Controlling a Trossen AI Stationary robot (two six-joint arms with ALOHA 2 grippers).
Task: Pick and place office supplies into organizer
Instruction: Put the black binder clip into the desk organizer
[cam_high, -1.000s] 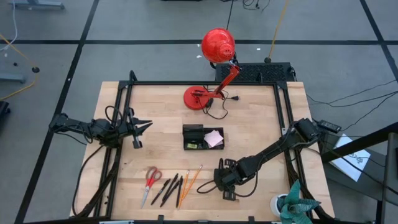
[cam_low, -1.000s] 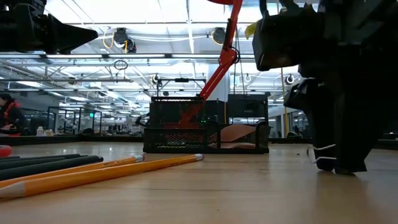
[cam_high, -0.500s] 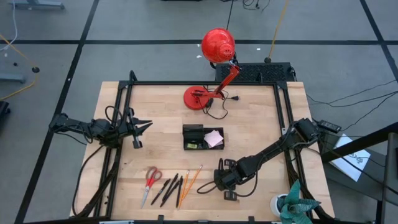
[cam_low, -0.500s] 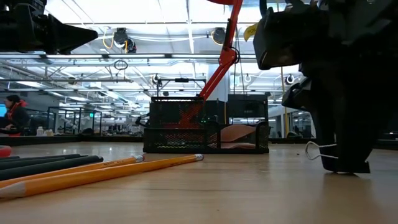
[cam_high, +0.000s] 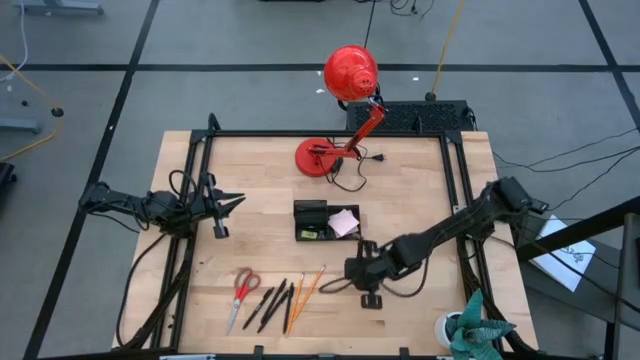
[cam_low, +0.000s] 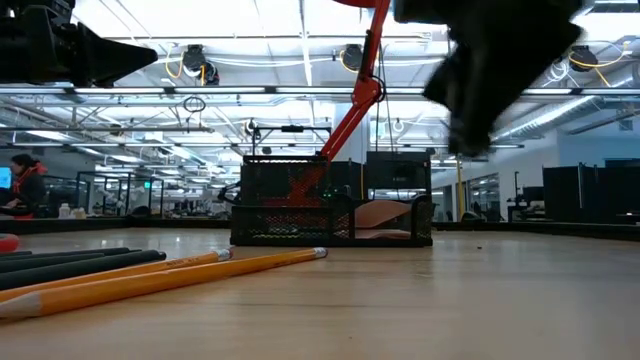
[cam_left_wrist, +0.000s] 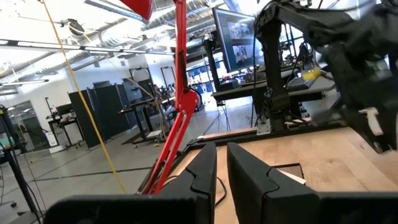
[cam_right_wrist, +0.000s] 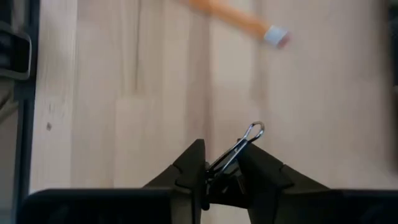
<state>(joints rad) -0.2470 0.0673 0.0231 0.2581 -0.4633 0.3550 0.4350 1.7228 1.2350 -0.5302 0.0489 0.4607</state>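
The black mesh organizer (cam_high: 318, 222) (cam_low: 300, 215) sits mid-table with a pink sticky-note pad (cam_high: 345, 221) inside. Red-handled scissors (cam_high: 243, 285), black pens (cam_high: 270, 303) and orange pencils (cam_high: 306, 288) (cam_low: 180, 272) lie flat near the near edge. My right gripper (cam_high: 354, 270) (cam_right_wrist: 221, 169) hovers just near-right of the organizer, shut on a small black binder clip (cam_right_wrist: 231, 158); it is a blur high in the low view (cam_low: 480, 80). My left gripper (cam_high: 233, 202) (cam_left_wrist: 222, 163) waits shut at the left, above the table. My right gripper pinches the binder clip's black body (cam_right_wrist: 225, 167) between its two fingers, which point down from above. The clip's wire handle (cam_right_wrist: 252, 132) sticks out past the fingertips. The clip is lifted clear of the table.
A red desk lamp stands on its round base (cam_high: 318, 157) at the far edge, its head (cam_high: 350, 72) beyond the table and a cord (cam_high: 350, 180) trailing by the base. Black frame rails (cam_high: 192, 190) run along both sides. A person (cam_low: 22, 185) sits far off in the room.
My right gripper has risen from the tabletop with the binder clip, which is now lifted clear, and has moved toward the far edge, closer to the organizer. In the low view it has gone from table level to the top of the picture.
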